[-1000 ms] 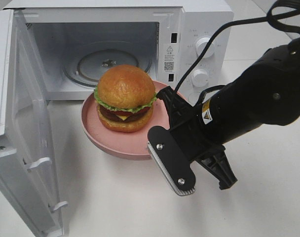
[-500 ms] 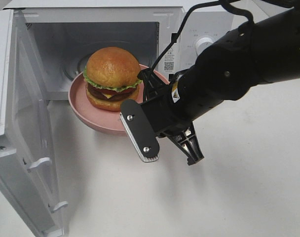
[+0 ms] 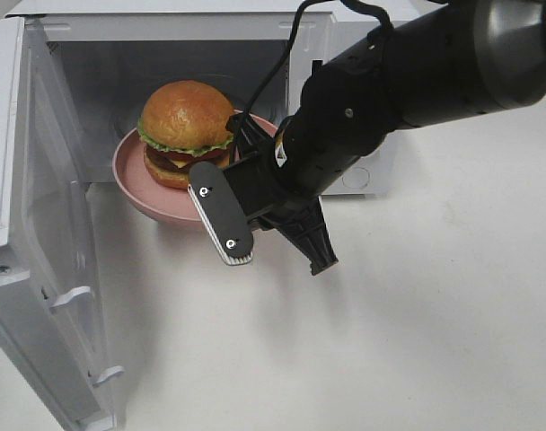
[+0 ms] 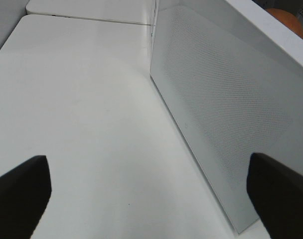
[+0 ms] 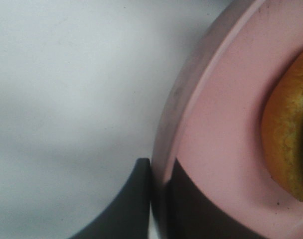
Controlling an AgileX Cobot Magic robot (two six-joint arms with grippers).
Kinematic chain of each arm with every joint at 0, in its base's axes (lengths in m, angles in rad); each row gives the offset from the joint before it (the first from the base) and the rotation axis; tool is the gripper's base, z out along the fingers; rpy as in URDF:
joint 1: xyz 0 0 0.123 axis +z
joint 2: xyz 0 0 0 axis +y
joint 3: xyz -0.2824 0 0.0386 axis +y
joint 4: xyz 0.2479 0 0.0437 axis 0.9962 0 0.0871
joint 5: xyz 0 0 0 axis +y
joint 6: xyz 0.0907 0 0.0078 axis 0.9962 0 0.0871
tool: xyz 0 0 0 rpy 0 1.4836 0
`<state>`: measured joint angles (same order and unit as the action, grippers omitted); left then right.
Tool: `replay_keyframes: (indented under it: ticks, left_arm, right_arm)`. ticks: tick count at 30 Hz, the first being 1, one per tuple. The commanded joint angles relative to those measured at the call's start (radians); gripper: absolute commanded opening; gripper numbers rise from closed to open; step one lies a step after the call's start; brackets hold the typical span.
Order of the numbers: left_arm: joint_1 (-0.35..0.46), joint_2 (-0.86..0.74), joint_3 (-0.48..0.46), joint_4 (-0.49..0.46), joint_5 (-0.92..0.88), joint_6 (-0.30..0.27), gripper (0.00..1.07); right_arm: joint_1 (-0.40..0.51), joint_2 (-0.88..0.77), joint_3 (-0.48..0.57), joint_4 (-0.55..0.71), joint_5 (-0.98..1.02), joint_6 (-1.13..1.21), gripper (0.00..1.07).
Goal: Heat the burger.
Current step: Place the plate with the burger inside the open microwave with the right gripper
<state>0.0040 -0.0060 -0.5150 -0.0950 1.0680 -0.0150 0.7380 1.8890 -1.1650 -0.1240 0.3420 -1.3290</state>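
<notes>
Your burger [image 3: 185, 130] stands upright, bun dome up and stack axis vertical, on the pink plate [image 3: 136, 190] at ten o'clock overhead, in the open microwave's [image 3: 165, 27] mouth. Your right gripper [image 5: 160, 196] clamps the plate's three-o'clock rim. Your left gripper [image 4: 151, 199] has its fingers spread apart.

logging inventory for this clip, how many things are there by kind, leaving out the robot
food: 1, the burger
dishes: 1, the pink plate
appliances: 1, the microwave
total: 3

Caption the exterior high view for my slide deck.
Right hand, shut on the pink plate by its rim, holds the burger at the open microwave mouth.
</notes>
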Motion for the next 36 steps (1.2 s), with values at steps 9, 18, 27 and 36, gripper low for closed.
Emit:
replay_keyframes:
  ticks: [9,18,27,36]
  left_arm:
    - [0.003,-0.017,-0.001,-0.003,0.000,0.000,1.00]
    - [0.003,-0.017,-0.001,-0.003,0.000,0.000,1.00]
    - [0.003,-0.017,-0.001,-0.003,0.000,0.000,1.00]
    - [0.003,-0.017,-0.001,-0.003,0.000,0.000,1.00]
  right_arm:
    - [-0.005,0.077,-0.169,-0.089,-0.002,0.125,0.01]
    - [-0.005,0.150,-0.274,-0.099,0.042,0.128,0.01]
    - [-0.005,0.233,-0.427,-0.109,0.152,0.178,0.00]
    - [-0.011,0.315,-0.574,-0.122,0.188,0.214,0.00]
